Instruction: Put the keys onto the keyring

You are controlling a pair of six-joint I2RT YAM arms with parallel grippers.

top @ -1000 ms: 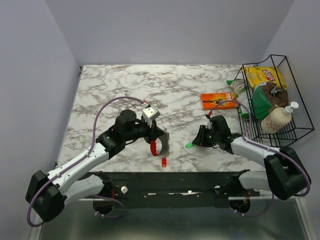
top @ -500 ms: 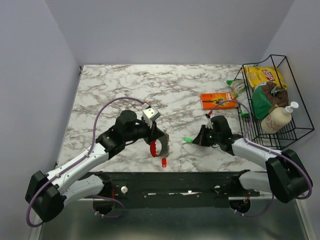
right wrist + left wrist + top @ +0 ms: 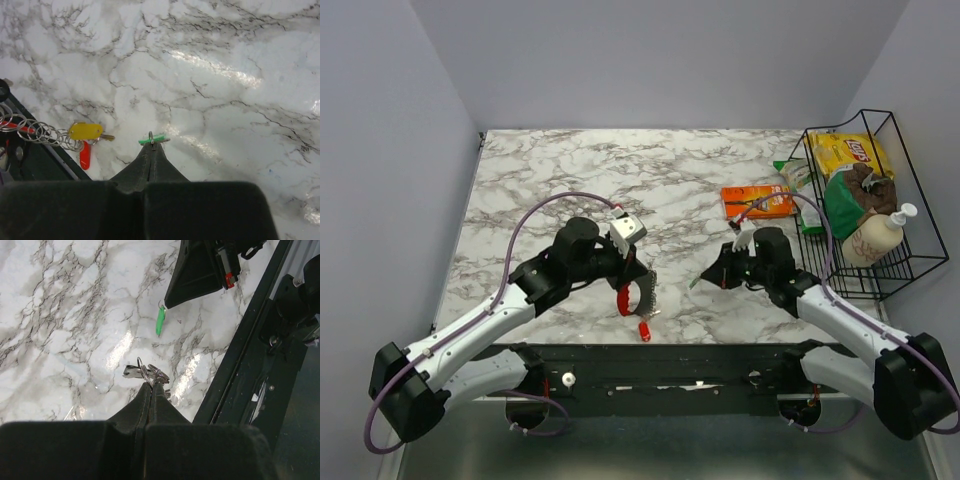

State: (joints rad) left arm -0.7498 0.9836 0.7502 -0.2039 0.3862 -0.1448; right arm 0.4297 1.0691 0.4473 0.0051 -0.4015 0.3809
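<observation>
My left gripper [image 3: 632, 287] is shut on the keyring [image 3: 146, 373], a cluster of thin silver loops at its fingertips. A red key [image 3: 643, 330] hangs below it, and the right wrist view also shows a yellow key [image 3: 85, 131] beside the red key [image 3: 85, 155] on the loops. My right gripper [image 3: 708, 280] is shut on the green key [image 3: 154, 140], pinching it by the small ring at its head. In the left wrist view the green key [image 3: 160, 321] hangs from the right fingertips [image 3: 172, 300], a short way from the keyring.
An orange flat packet [image 3: 757, 200] lies behind the right arm. A black wire basket [image 3: 920, 262] with a chip bag and a soap bottle stands at the right edge. A black rail [image 3: 670, 358] runs along the table's near edge.
The right gripper has shut on the green key, and its arm has risen, lifting the key off the table. The left arm has shifted slightly, still holding the keyring.
</observation>
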